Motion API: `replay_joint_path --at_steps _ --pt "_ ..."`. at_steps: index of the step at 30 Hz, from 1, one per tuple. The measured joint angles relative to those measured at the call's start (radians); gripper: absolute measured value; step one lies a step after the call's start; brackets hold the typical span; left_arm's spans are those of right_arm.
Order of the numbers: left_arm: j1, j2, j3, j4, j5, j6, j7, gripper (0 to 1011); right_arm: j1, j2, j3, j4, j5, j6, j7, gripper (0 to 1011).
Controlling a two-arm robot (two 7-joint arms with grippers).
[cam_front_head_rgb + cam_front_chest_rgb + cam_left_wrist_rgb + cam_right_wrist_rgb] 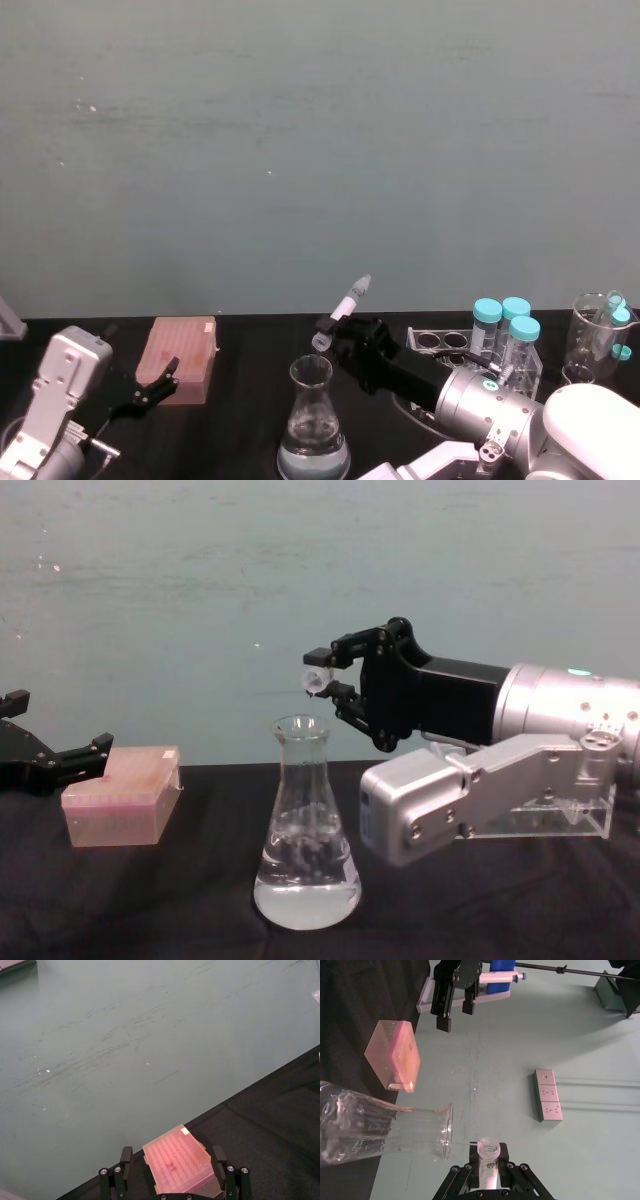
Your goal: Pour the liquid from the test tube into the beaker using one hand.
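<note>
Above beaker (305,820), right claw (322,678) clamping test tube (352,296)

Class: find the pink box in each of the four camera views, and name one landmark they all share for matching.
Head view: pink box at lower left, on the black table.
Left wrist view: pink box framed by that gripper's own two fingers.
Right wrist view: pink box between the beaker and the left gripper.
Chest view: pink box at left, on the table.
Shared landmark: the open left gripper beside it.

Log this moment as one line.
right gripper: shut on test tube, tilted sideways above beaker rim | left gripper: open, idle by pink box | beaker holds liquid
</note>
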Motion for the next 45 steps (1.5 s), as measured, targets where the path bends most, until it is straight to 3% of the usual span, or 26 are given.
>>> replay_joint_path --at_steps 18,24,27,29,34,35,37,40,44,45 --pt "0.0 0.0 0.0 0.0 0.0 0.0 0.0 1000 0.005 -0.004 -0.008 0.007 0.003 0.0 0.003 216" --pt "0.0 0.0 0.0 0.0 0.0 0.0 0.0 1000 -0.006 -0.011 0.013 0.004 0.048 0.002 0.028 216" --pt "0.0 0.0 0.0 0.0 0.0 0.0 0.0 1000 -0.018 -0.016 0.038 -0.006 0.1 -0.001 0.06 215" --pt "0.0 0.0 0.0 0.0 0.0 0.0 0.0 1000 -0.037 -0.024 0.073 -0.023 0.172 -0.003 0.103 215" --pt "0.0 0.0 0.0 0.0 0.0 0.0 0.0 1000 -0.065 -0.036 0.127 -0.054 0.296 -0.004 0.178 215" --pt "0.0 0.0 0.0 0.0 0.0 0.0 0.0 1000 -0.078 -0.041 0.151 -0.069 0.359 -0.002 0.216 216" --pt "0.0 0.0 0.0 0.0 0.0 0.0 0.0 1000 -0.092 -0.047 0.178 -0.086 0.428 0.002 0.254 216" --pt "0.0 0.0 0.0 0.0 0.0 0.0 0.0 1000 -0.129 -0.066 0.247 -0.127 0.607 0.047 0.358 216" --pt "0.0 0.0 0.0 0.0 0.0 0.0 0.0 1000 -0.158 -0.089 0.305 -0.153 0.738 0.114 0.423 215" --pt "0.0 0.0 0.0 0.0 0.0 0.0 0.0 1000 -0.171 -0.1 0.332 -0.161 0.789 0.149 0.444 216"
